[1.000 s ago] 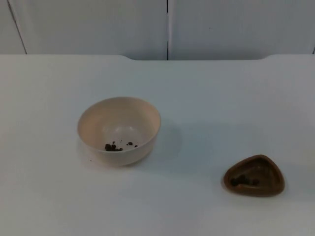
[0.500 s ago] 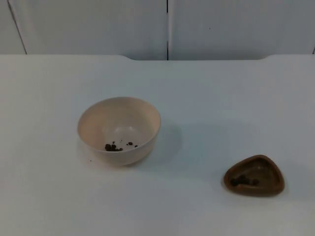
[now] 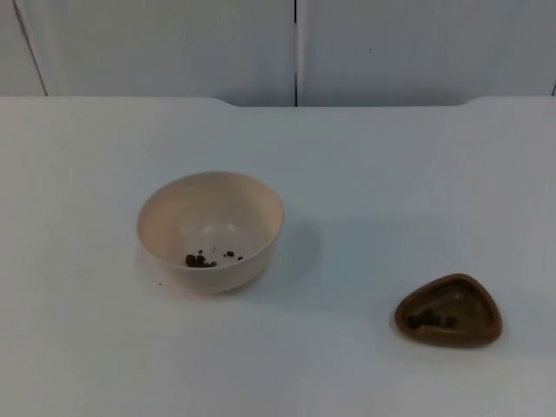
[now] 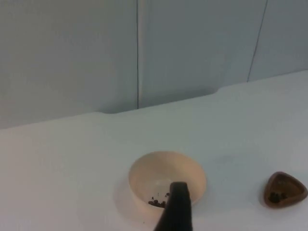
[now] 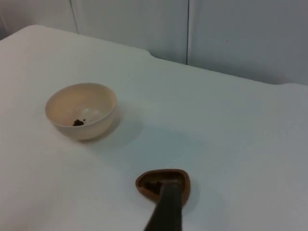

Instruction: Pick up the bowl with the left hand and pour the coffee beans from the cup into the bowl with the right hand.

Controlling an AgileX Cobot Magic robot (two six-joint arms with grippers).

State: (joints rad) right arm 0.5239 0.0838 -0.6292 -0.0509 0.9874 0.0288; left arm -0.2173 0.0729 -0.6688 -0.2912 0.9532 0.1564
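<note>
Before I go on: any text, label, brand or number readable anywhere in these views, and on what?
None: no text, label, brand or number on anything.
Bowl: plain cream, a few coffee beans inside, unmarked.
Cup: plain brown, unmarked.
Table and partition wall: blank.

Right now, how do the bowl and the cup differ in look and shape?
The bowl is pale cream, round and deep; the cup is brown, low and rounded-triangular. The bowl looks clearly larger than the cup. Both stand upright and apart on the white table, each holding a few coffee beans.
</note>
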